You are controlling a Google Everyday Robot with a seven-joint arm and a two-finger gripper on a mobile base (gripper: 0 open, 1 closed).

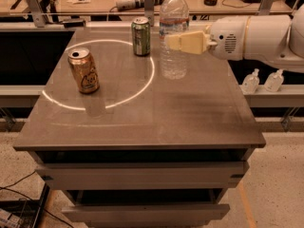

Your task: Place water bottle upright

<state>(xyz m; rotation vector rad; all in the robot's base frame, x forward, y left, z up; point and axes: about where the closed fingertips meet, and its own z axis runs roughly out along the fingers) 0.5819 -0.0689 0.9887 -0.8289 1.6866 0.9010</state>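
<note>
- Water bottle (pixel 173 63): clear, ribbed, white-capped; held upright above the table (pixel 190 120), toward the far right.
- Gripper (pixel 172 42): reaches in from the right at the bottle's mid-height, its tip overlapping the bottle.
- Green can (pixel 140 36): upright, just left of the bottle.
- Copper-coloured can (pixel 84 71): upright, inside the white ring (pixel 153 71).
- Two small pump bottles (pixel 251 81): beyond the table's right side.
</note>
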